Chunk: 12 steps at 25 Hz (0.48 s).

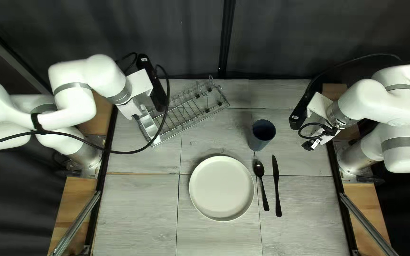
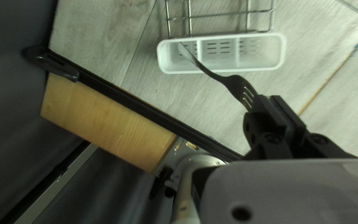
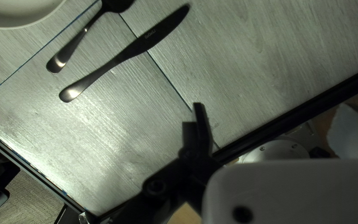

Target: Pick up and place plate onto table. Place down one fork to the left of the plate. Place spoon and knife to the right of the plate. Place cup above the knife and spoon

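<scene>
Plainly, the coming move turns on how the fork point(image 2: 237, 85) lies to the left gripper point(image 2: 270, 98). Its head is at the tips of the jaws and partly hidden by them, while its long axis runs slantwise away to the handle end, inside an end compartment of the white cutlery basket point(image 2: 262, 69). Whether those jaws are clamped on the fork, I cannot tell. The left arm point(image 1: 107, 78) is clearly the nearer one. The basket sits against the wire rack point(image 2: 189, 16), so the fork probably wants raising until its handle clears the rim before any sideways travel; pulled too soon, it could snag there. Its place is on the grey, wood-patterned desk point(image 1: 138, 204), left of the plate point(image 1: 221, 188), where the stretch toward the desk's left edge looks roomy enough for it to lie lengthwise. The spoon point(image 1: 259, 169) and knife point(image 1: 276, 185) lie right of the plate, with the cup point(image 1: 261, 137) above them, so the fork seems the last piece to set. The right gripper point(image 3: 198, 105) is off beyond the knife; its jaws are empty, but whether they are open or closed I cannot tell either.
</scene>
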Tool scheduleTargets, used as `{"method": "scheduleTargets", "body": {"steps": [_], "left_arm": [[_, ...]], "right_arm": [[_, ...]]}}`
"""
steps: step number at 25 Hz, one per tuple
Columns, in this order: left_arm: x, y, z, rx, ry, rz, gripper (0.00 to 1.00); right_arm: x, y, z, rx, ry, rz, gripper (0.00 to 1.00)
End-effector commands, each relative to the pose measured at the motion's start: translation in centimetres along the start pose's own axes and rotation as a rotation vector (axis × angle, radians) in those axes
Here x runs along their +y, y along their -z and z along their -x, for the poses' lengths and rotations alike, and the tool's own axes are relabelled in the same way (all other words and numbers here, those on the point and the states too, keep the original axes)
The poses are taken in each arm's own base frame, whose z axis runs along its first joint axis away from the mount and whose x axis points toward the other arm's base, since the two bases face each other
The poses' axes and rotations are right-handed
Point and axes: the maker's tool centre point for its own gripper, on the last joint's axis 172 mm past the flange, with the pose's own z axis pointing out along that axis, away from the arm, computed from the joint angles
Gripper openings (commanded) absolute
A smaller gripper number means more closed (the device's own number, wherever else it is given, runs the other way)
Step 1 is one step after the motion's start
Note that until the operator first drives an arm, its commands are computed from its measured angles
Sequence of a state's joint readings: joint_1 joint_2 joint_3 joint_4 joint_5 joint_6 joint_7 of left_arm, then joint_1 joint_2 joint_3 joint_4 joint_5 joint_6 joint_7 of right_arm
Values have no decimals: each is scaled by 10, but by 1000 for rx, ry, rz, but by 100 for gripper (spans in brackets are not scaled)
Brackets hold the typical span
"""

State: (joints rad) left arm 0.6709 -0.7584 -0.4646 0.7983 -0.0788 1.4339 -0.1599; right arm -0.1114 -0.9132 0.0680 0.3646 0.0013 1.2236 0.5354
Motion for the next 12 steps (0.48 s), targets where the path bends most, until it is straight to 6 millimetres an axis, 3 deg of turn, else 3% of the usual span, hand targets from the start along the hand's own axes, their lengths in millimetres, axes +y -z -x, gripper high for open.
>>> {"method": "scheduleTargets", "body": {"steps": [1,12], "left_arm": [[29,22,-15,-15,-20,-38,0],[87,42,-35,-37,-88,-79,0]], "right_arm": [[0,0,0,0,0,0,100],[0,0,0,0,0,0,100]]}}
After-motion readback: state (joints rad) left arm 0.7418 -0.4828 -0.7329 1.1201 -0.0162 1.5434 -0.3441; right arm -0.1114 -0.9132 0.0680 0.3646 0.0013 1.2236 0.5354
